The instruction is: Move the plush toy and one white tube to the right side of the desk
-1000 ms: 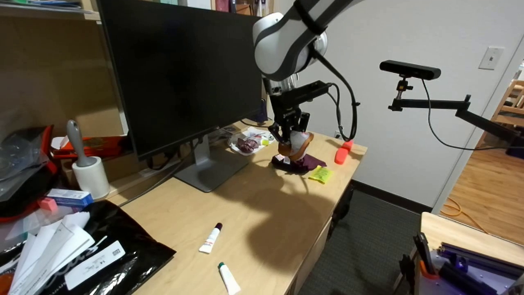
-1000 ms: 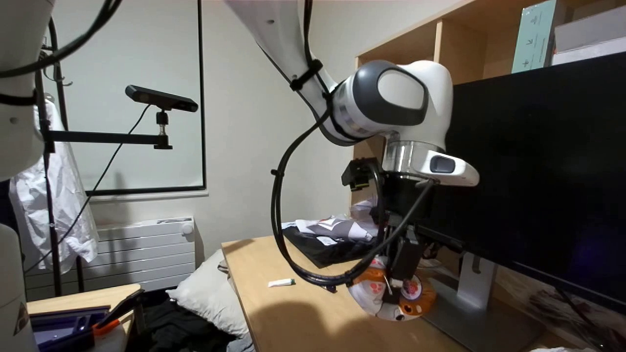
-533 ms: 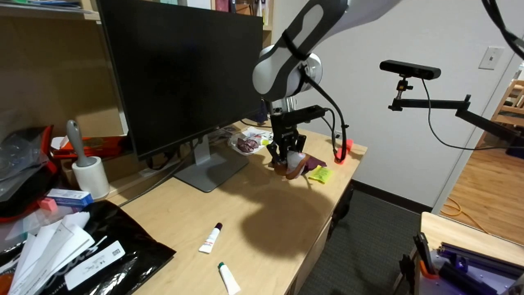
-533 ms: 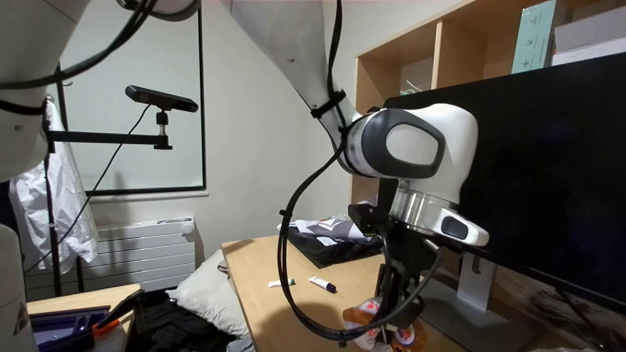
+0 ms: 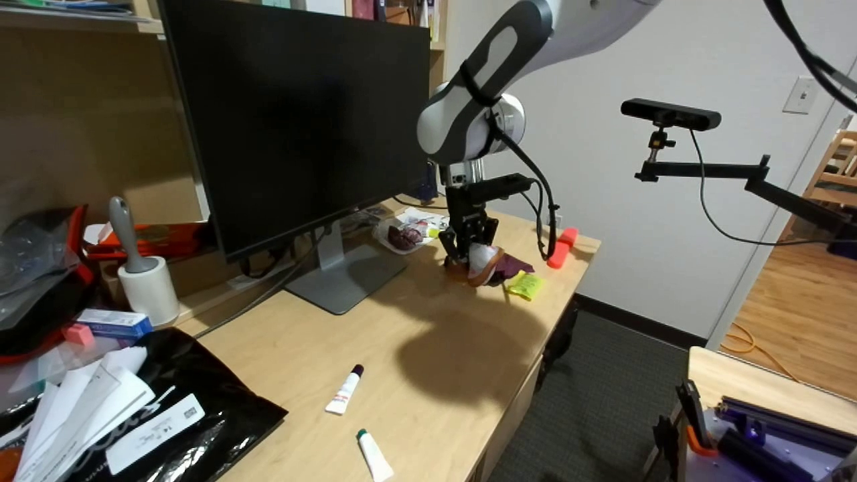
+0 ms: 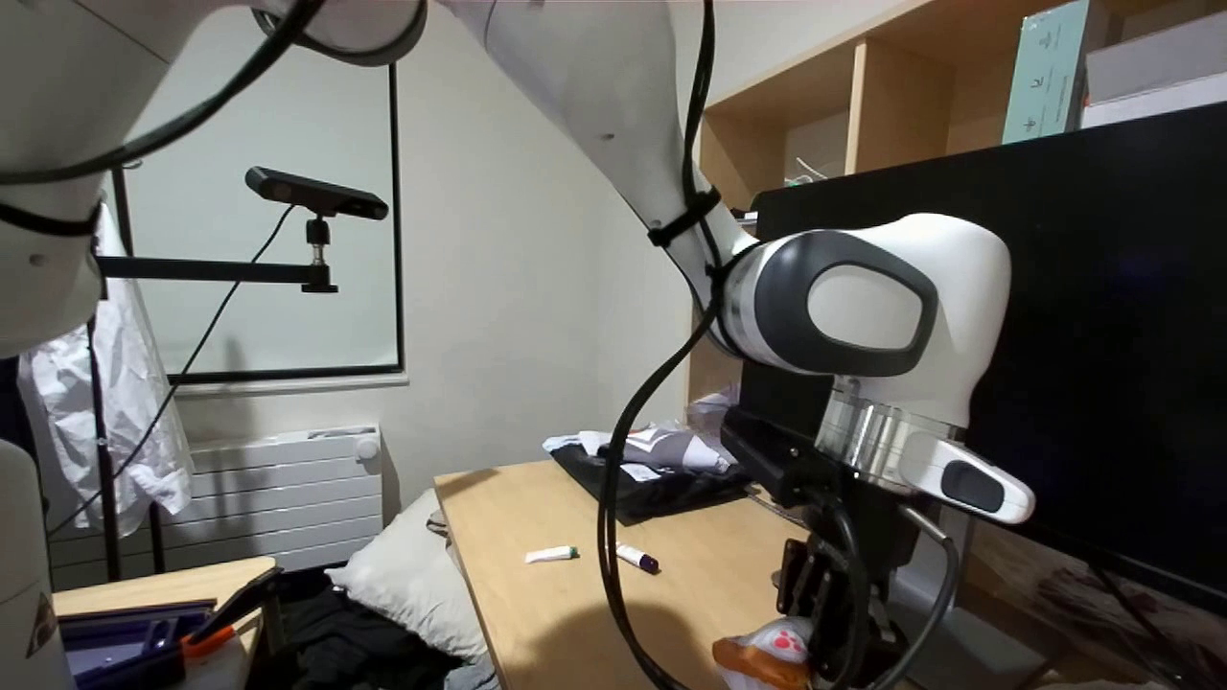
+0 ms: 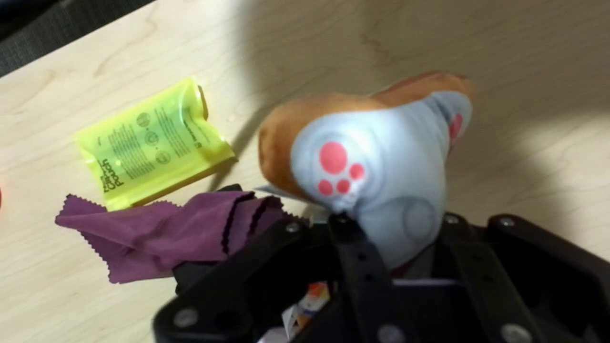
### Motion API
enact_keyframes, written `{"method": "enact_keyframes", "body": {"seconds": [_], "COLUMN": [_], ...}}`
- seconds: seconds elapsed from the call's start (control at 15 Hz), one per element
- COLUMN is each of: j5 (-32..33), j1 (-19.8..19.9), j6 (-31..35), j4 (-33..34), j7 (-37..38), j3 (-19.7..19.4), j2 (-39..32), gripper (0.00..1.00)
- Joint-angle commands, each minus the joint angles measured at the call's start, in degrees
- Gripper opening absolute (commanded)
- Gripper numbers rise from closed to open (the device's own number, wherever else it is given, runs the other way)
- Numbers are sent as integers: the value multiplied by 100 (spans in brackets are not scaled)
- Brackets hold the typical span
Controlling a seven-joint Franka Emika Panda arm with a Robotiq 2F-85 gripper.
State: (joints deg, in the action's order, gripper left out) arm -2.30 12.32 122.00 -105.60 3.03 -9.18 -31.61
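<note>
The plush toy (image 7: 395, 152) is orange-brown and white with pink paw prints. My gripper (image 7: 396, 219) has one finger on each side of it, both against the toy. The toy (image 5: 483, 262) is low over the desk (image 5: 428, 428), beside a purple cloth; I cannot tell whether it touches the desk. In an exterior view the toy (image 6: 767, 654) is partly cut off by the lower edge. A white tube with a dark purple cap (image 5: 344, 391) and a white tube with a green cap (image 5: 375, 456) lie apart near the desk's other end. Both tubes show in both exterior views.
The purple cloth (image 7: 138, 233) and a yellow packet (image 7: 152, 143) lie close beside the toy. A red item (image 5: 561, 249) lies near the desk's end. The black monitor (image 5: 301, 120) and its stand (image 5: 348, 281) are close to the arm. A black plastic bag (image 5: 221, 408) lies near the tubes.
My gripper has come down with the toy toward the desk beside the purple cloth. In the last half second it has shifted only slightly. The tubes have not moved.
</note>
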Motion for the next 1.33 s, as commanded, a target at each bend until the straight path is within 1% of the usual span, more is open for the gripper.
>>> {"method": "enact_keyframes", "body": {"seconds": [0.0,0.13,0.47,0.6,0.73,1.0,1.07,1.13,1.27], "j5": [-202,-248,-342,-310,-182,-327,-287,-244,-167], "j1": [160,152,86,48,-46,8,-40,-99,-251], "j6": [-27,-20,-11,-14,186,587,657,680,374], "j4": [204,174,161,200,204,124,63,24,-48], "j7": [-322,-346,-413,-323,17,202,289,451,872], "j3": [119,153,278,274,133,73,44,6,-20], "j2": [-109,-49,65,90,172,602,772,917,1279], "gripper": [51,62,96,100,100,100,100,100,100]}}
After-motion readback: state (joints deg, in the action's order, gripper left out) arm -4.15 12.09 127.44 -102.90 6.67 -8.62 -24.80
